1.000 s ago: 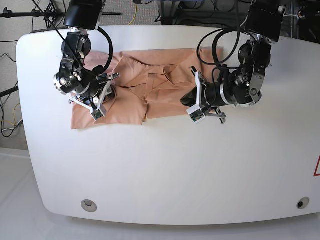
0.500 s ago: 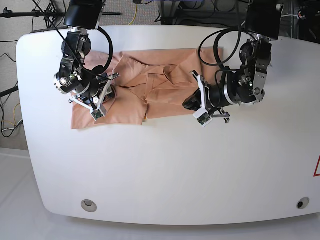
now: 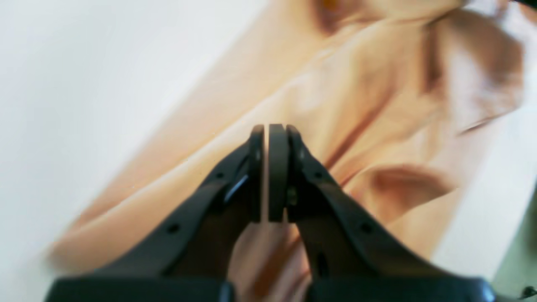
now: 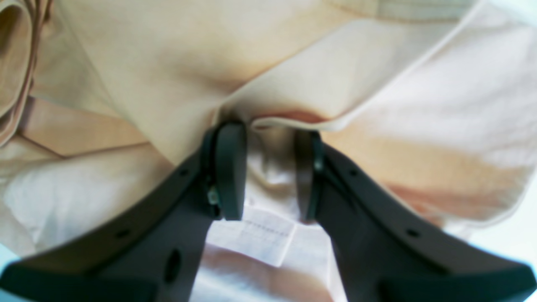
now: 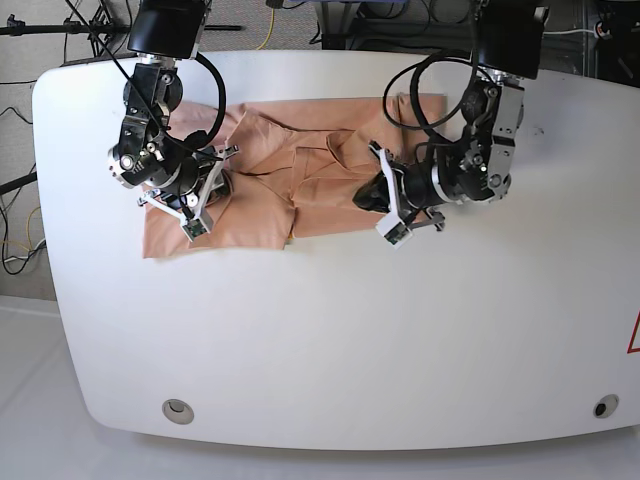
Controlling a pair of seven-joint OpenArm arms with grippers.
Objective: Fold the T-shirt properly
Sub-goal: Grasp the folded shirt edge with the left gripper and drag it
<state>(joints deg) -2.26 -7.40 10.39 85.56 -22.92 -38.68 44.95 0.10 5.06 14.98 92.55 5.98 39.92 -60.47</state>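
Note:
The salmon-pink T-shirt (image 5: 262, 205) lies spread and wrinkled across the far half of the white table, partly folded at its middle. My right gripper (image 5: 220, 187) is above the shirt's left part. In the right wrist view its jaws (image 4: 268, 132) stand apart, with a folded hem of the T-shirt (image 4: 147, 63) lying over the fingertips and a white label (image 4: 260, 241) showing between them. My left gripper (image 5: 364, 197) hovers over the shirt's right part. In the blurred left wrist view it (image 3: 267, 130) is shut, with no cloth seen between the pads and the T-shirt (image 3: 356, 84) behind.
The white table (image 5: 350, 330) runs bare toward its near edge, where two round fittings (image 5: 178, 410) sit at the corners. Cables and stands crowd the area behind the far edge. A red marking (image 5: 634, 338) shows at the right border.
The left arm has swung leftward over the shirt's right part, carrying its shut gripper with it. The right arm and the shirt's left part have not moved.

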